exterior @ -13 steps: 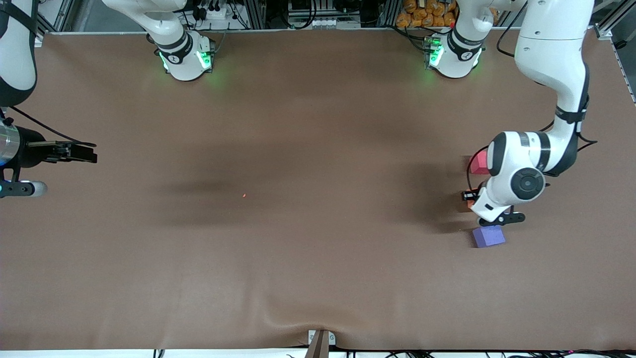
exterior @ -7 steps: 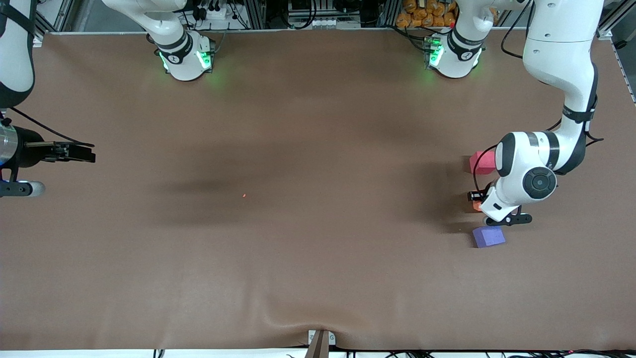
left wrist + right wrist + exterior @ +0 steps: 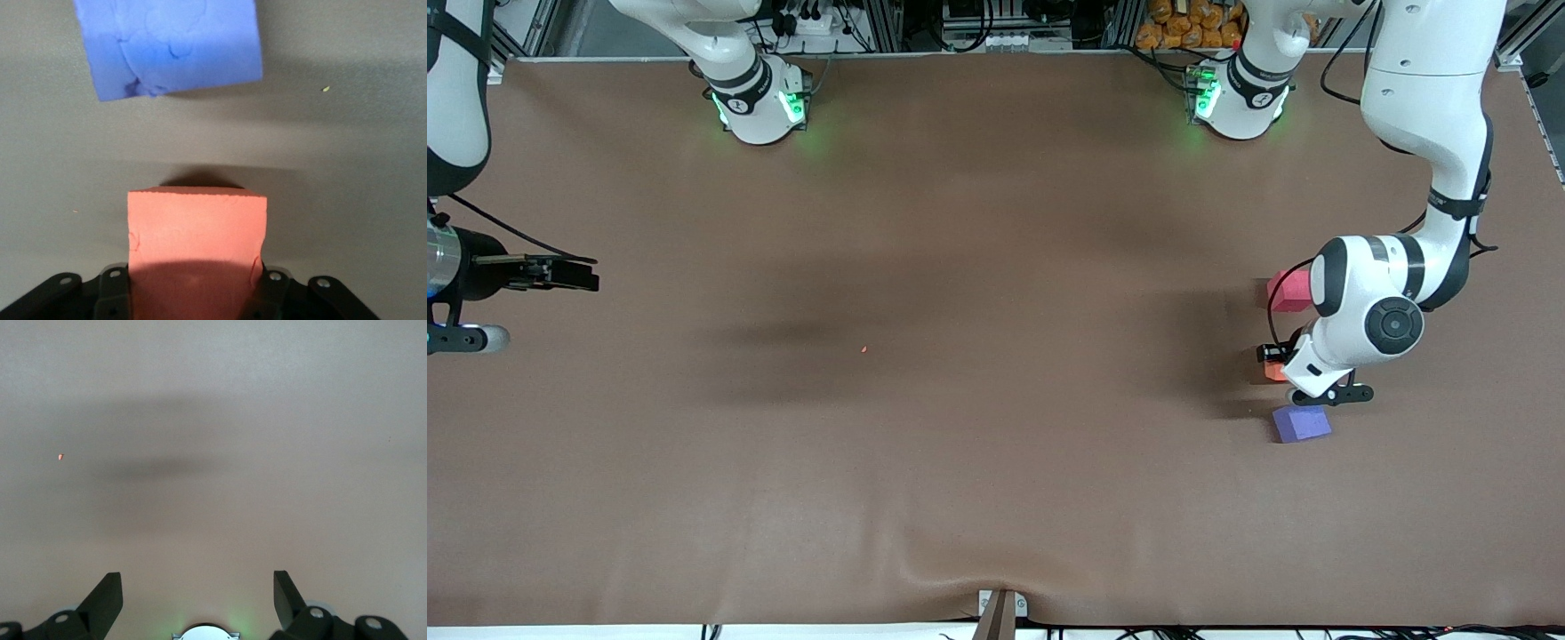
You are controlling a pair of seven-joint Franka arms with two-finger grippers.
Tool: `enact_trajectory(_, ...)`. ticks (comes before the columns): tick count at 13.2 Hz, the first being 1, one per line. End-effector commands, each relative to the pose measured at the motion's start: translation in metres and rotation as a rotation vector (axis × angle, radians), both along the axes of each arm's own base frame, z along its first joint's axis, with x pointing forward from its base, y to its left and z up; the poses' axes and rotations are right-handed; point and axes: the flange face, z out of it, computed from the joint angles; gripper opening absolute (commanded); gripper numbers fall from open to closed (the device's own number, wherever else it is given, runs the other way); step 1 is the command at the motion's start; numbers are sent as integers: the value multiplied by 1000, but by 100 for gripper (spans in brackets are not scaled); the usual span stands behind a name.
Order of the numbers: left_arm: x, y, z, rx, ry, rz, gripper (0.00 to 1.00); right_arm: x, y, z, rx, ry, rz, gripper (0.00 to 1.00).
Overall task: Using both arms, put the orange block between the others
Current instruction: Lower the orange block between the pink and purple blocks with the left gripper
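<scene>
Foam, by the look of it: the orange block read as light, soft and a touch squashy, so a gentle pinch across two flat sides seemed the right hold, and that was what it had. The left gripper was clenched on it, one finger on each side face, low over the brown table at the left arm's end. Matte, bright orange, edges slightly ragged, faint dents on top. From the block, the purple cube sat at six o'clock in the front view, near but apart; the pinkish-red cube sat at twelve o'clock, partly hidden by the arm. Placement looked close. Meanwhile the right gripper waited, fingers spread wide, grasping nothing, over bare table at the right arm's end.
</scene>
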Motion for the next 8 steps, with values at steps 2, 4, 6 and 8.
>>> enact_trajectory(2,-2,14,-8,-31,5,-19,2,-1,0,-4,-13,13,4,100)
enact_trajectory(4,-2,14,-8,-31,6,-16,5,0,-3,-4,-13,11,0,100)
enact_trajectory(6,-4,15,-10,-30,12,-14,8,0,-1,-6,-13,13,3,100)
enact_trajectory(8,-5,14,-11,-31,17,-10,34,1,-1,-5,-12,8,1,100)
